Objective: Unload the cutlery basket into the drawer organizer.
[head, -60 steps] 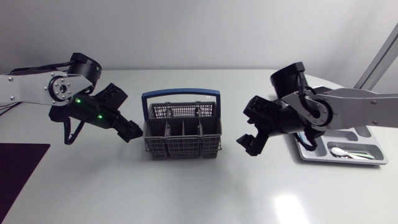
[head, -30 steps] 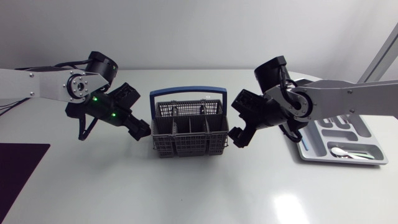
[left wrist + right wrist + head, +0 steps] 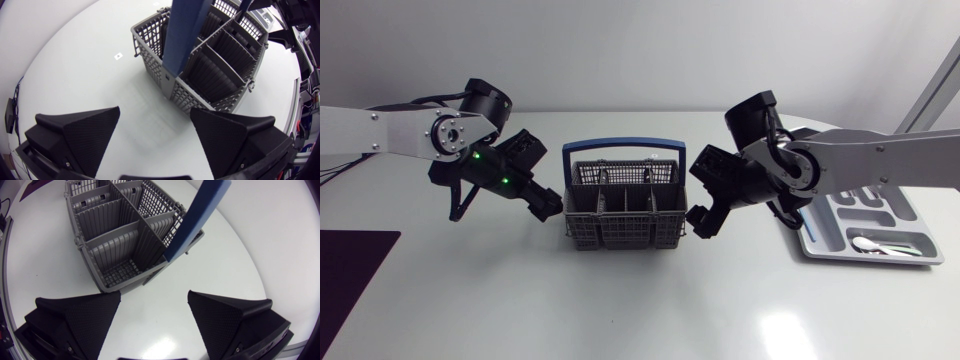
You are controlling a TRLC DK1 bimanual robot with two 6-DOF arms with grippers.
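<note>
Two grippers flank the cutlery basket (image 3: 619, 215) in the head view, the left gripper (image 3: 548, 205) just beside one short end and the right gripper (image 3: 703, 218) just beside the other. The basket's long axis runs between them, the drawer organizer (image 3: 895, 212) lies well off behind my right arm, and both grippers have drawn closer than a second ago. From the left wrist, the left gripper (image 3: 155, 117) is spread wide and empty with the basket (image 3: 210, 60) just ahead, corner-on; from the right wrist, the right gripper (image 3: 155, 297) likewise gapes empty, the basket (image 3: 125, 235) just ahead.

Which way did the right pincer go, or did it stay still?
Yes, it moved. The right pincer swung left, away from the drawer organizer, toward the cutlery basket.
</note>
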